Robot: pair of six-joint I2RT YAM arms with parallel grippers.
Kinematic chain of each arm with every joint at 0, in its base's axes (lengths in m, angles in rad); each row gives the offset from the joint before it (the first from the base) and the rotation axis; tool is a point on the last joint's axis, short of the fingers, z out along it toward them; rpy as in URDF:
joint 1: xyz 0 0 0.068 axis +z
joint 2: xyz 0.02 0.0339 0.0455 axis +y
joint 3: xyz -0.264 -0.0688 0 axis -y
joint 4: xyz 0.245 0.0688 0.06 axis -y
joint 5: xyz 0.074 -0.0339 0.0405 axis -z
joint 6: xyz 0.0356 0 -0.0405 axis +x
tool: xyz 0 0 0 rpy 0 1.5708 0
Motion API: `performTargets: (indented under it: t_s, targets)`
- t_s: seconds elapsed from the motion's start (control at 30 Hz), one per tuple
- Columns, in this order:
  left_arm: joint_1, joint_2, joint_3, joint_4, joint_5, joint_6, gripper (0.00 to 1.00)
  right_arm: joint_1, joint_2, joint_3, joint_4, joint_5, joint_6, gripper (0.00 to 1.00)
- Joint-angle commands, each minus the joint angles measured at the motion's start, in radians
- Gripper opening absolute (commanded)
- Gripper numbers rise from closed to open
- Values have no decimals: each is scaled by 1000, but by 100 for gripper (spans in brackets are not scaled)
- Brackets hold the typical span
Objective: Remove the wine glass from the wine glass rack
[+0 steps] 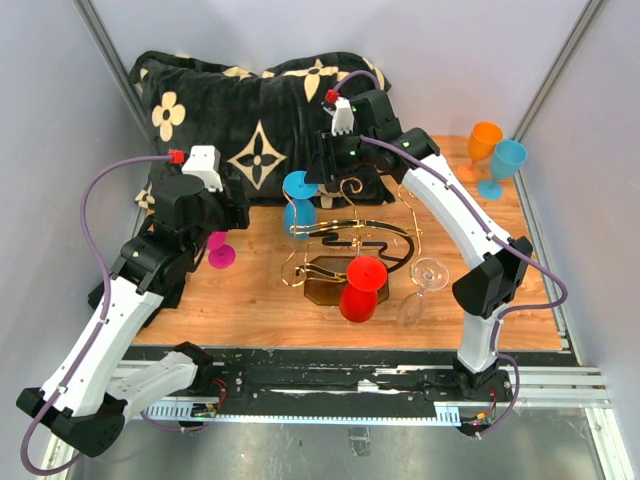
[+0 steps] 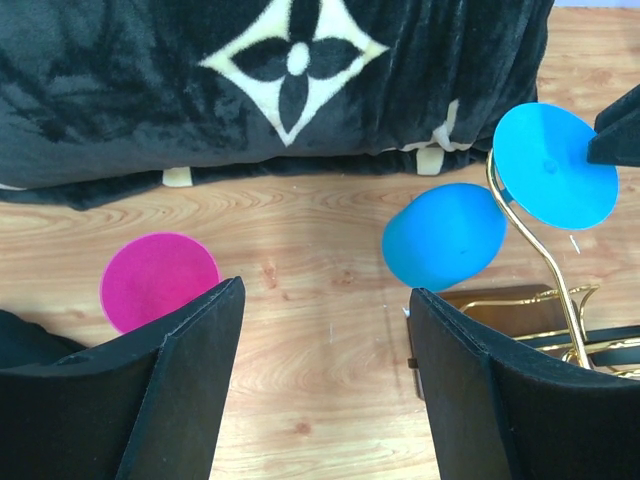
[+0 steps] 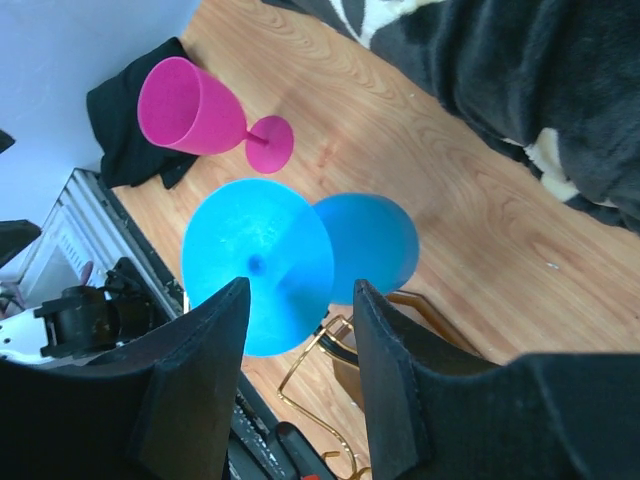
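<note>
The gold wire wine glass rack (image 1: 345, 238) stands mid-table on its dark brown base (image 1: 325, 292). A blue wine glass (image 1: 298, 202) hangs upside down on its back left arm, a red one (image 1: 362, 288) at the front and a clear one (image 1: 425, 280) at the right. My right gripper (image 1: 316, 172) is open just behind the blue glass. In the right wrist view the glass's round foot (image 3: 258, 265) lies at the gap of the right gripper (image 3: 300, 285). My left gripper (image 2: 325, 290) is open and empty over bare wood, left of the rack (image 2: 545, 260).
A pink glass (image 1: 218, 250) sits on the table beside my left gripper (image 1: 238, 212). A black patterned cushion (image 1: 260, 120) lies along the back. An orange glass (image 1: 482, 148) and a light blue glass (image 1: 503, 165) stand at the back right corner.
</note>
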Motion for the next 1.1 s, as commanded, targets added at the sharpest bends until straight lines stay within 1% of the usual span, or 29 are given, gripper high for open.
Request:
performTargets:
  t_s: [0.0, 0.13, 0.3, 0.5, 0.8, 1.0, 1.07]
  targets:
    - [7, -12, 34, 15, 17, 4, 73, -14, -13, -7, 30, -91, 40, 47]
    - [7, -19, 36, 11, 21, 1, 73, -18, -8, -14, 11, -65, 29, 50]
    - [7, -36, 34, 13, 19, 3, 73, -21, 10, -9, 0, -82, 27, 50]
    - [7, -44, 29, 11, 23, 2, 73, -21, 12, -10, 11, -130, 34, 43]
    - [7, -49, 24, 13, 33, 1, 73, -20, 16, -18, 4, -172, 38, 37]
    - [8, -63, 18, 9, 41, 2, 73, -21, 21, -14, -37, -74, 11, 43]
    - [7, -69, 18, 9, 41, 5, 73, -21, 25, -13, -45, -66, 8, 44]
